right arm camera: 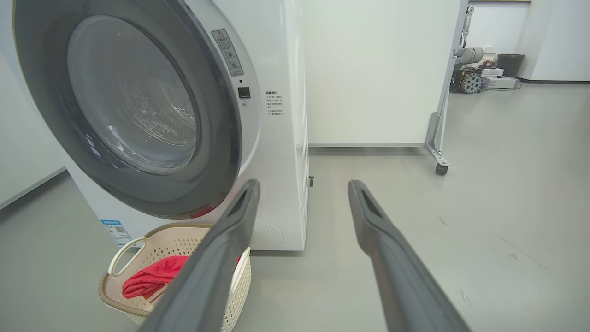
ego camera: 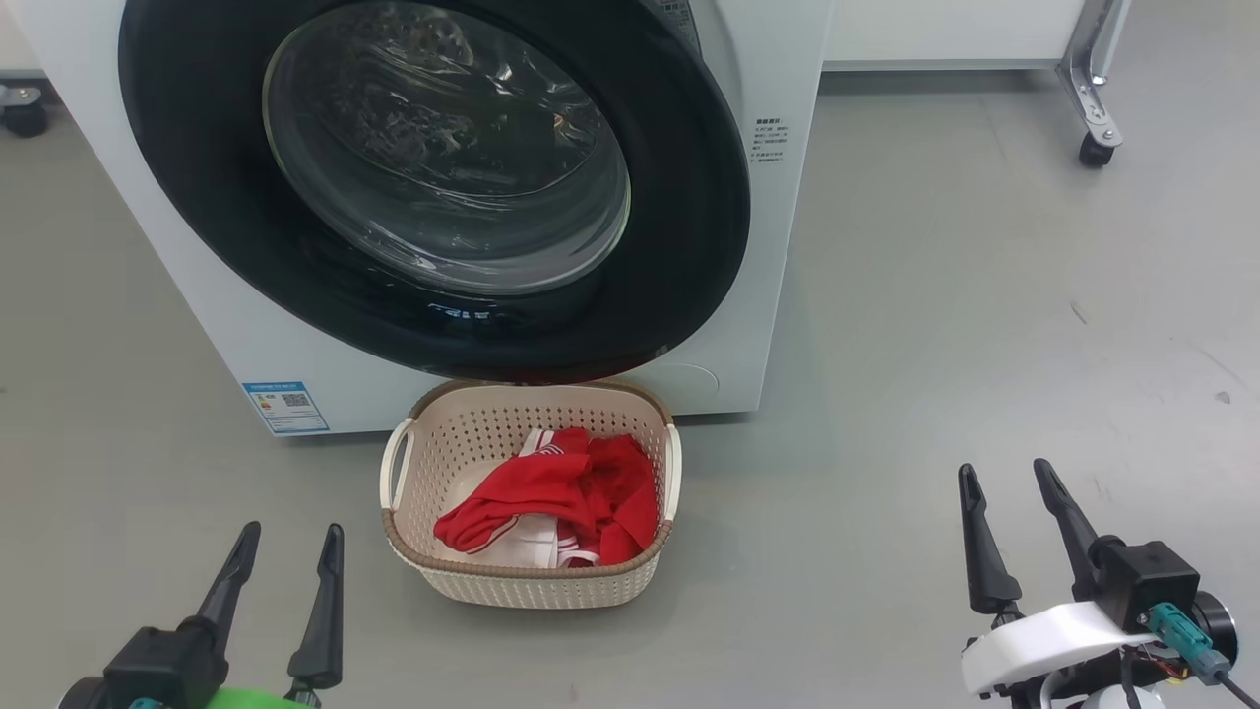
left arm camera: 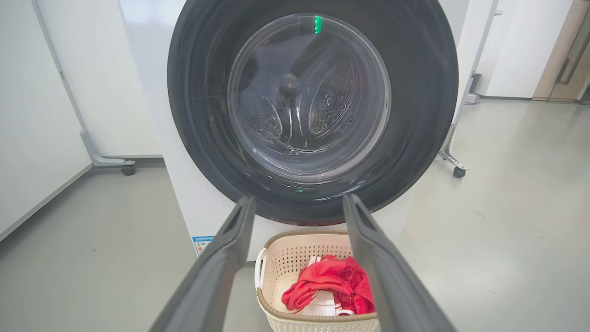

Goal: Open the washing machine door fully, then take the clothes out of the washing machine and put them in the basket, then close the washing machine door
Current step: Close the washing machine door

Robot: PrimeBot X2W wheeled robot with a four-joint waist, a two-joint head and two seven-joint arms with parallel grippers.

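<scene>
Grey floor (ego camera: 984,295) all round. The left wrist view looks through the door (left arm camera: 198,115) into the steel drum (left arm camera: 332,101); the right wrist view shows the washing machine (right arm camera: 295,115) side. The clothes (ego camera: 551,487) lie in the basket (ego camera: 532,586), ahead between the left gripper (ego camera: 292,529) and right gripper (ego camera: 1004,468), both spread open, empty.

1. Door (ego camera: 443,148): its 12 o'clock part runs off the head view's top edge.
2. Sticker (ego camera: 285,407): print too small to read.
3. Basket (right arm camera: 170,244): 3 o'clock side and some clothes (right arm camera: 152,279) behind a finger (right arm camera: 216,263), right wrist view.
</scene>
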